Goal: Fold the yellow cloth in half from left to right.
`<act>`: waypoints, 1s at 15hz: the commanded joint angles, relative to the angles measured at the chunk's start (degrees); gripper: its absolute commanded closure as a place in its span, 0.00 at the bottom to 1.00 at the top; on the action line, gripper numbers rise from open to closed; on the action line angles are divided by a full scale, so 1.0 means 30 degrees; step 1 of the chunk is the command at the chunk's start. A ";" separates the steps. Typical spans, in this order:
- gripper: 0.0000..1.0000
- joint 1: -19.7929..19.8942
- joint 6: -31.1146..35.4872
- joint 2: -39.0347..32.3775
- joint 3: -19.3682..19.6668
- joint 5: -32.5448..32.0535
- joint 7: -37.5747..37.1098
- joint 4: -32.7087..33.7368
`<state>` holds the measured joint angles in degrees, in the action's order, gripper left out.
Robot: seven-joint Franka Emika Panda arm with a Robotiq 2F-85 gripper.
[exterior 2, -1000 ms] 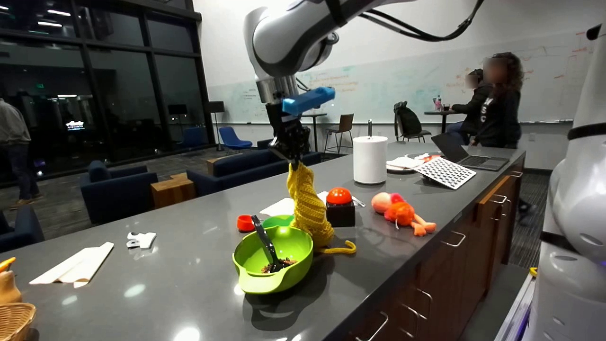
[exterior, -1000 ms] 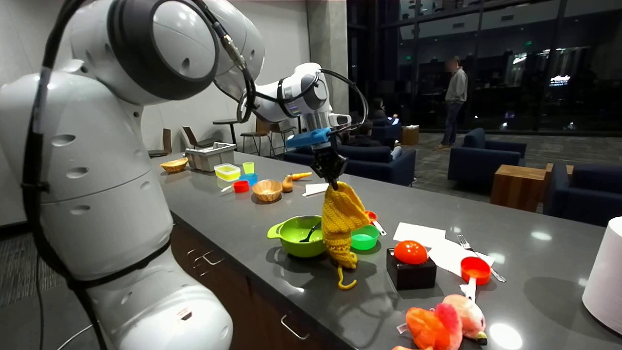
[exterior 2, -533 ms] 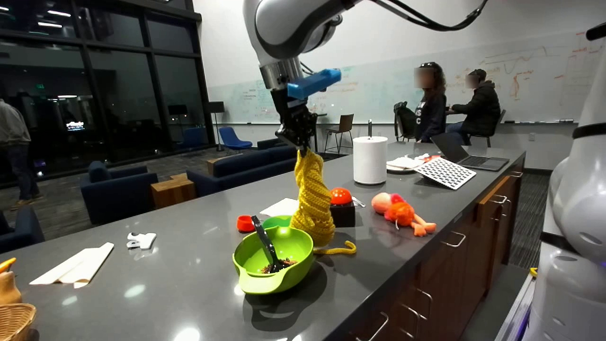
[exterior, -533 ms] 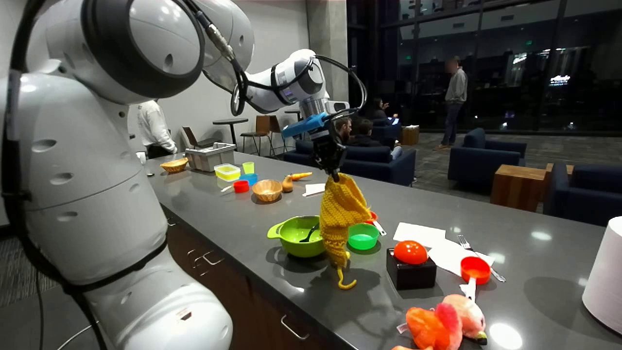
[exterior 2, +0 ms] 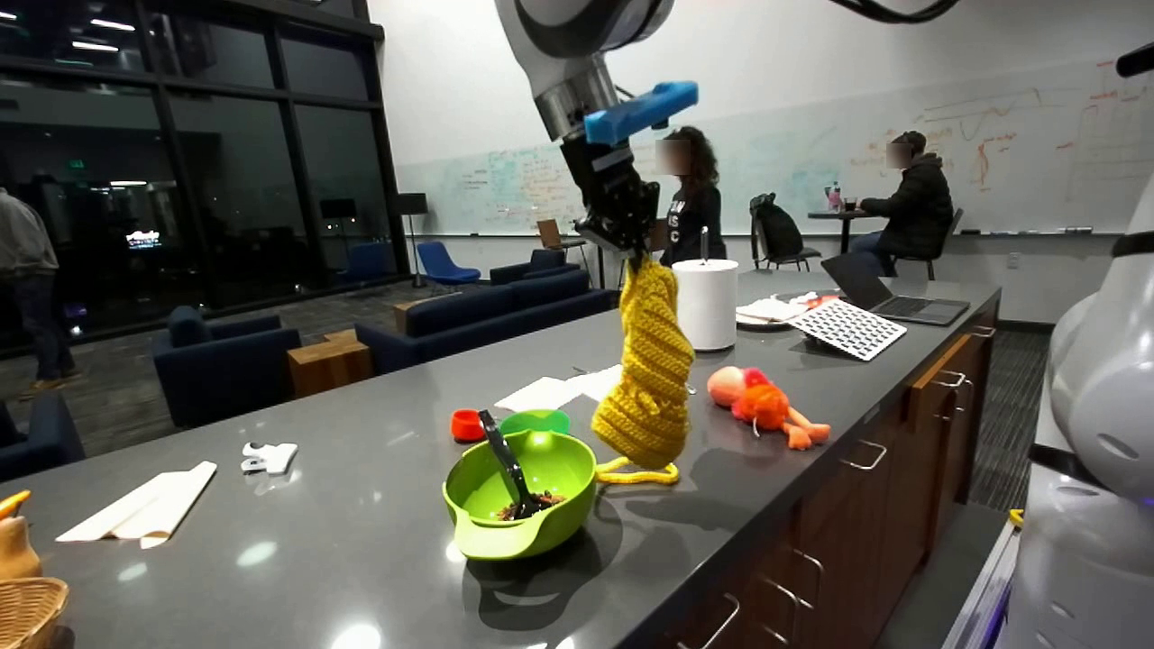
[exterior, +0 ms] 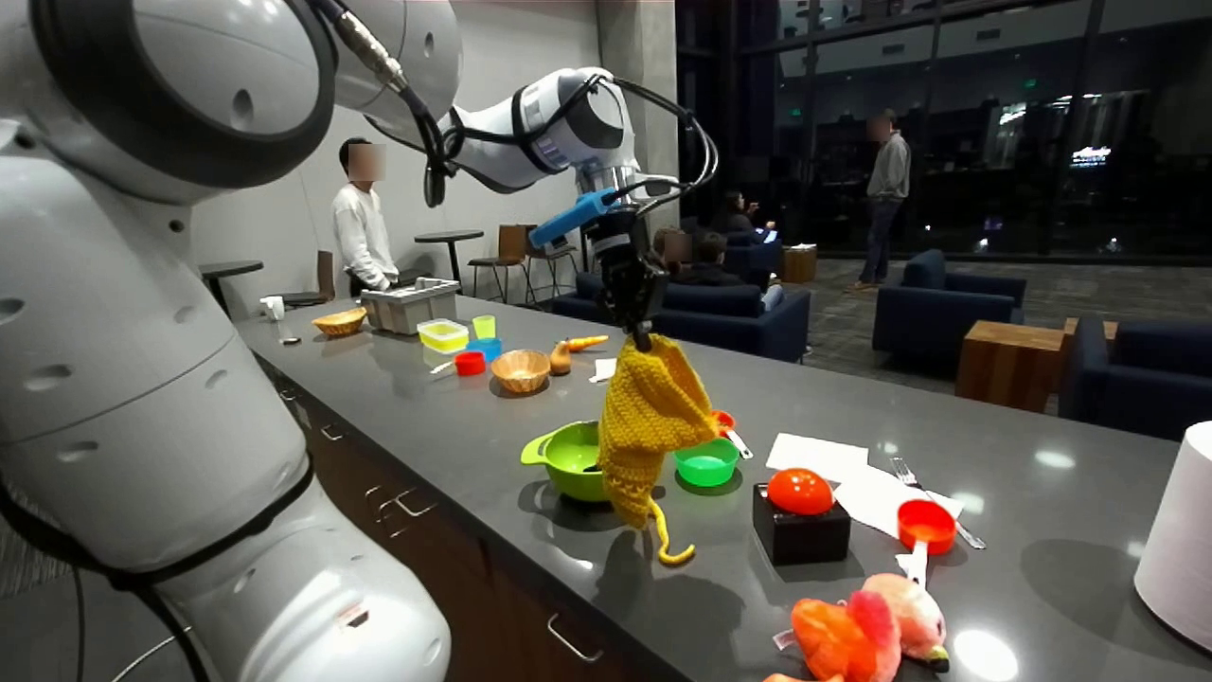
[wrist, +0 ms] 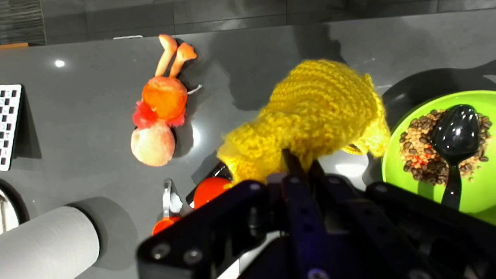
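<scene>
The yellow knitted cloth hangs bunched from my gripper in both exterior views. My gripper is shut on its upper end. The main part of the cloth is above the counter. A thin yellow strand trails from its bottom and lies on the counter. In the wrist view, the cloth spreads beyond the fingers, which stand close together with cloth between them. The cloth is beside the green bowl and covers part of it in an exterior view.
A green bowl holds a black spoon and grains. A green cup and a red button on a black box stand close by. A plush toy, paper roll and white papers lie farther along. The drawer-side edge is near.
My gripper has risen and moved toward the counter's drawer side, carrying the cloth. The cloth's lower part has lifted and shifted off the counter; the strand end stays in place.
</scene>
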<state>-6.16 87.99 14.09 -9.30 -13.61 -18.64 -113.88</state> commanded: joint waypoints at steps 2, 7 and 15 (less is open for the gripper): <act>0.99 0.0373 -0.0550 0.1083 0.0559 0.2311 -0.0178 -0.1161; 0.99 0.0719 0.0167 0.1063 0.1185 0.5743 -0.0041 -0.2798; 0.99 0.1859 0.0450 0.1026 0.2217 0.8874 -0.0093 -0.5332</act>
<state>-1.91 89.16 15.61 -3.80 10.75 -18.68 -127.10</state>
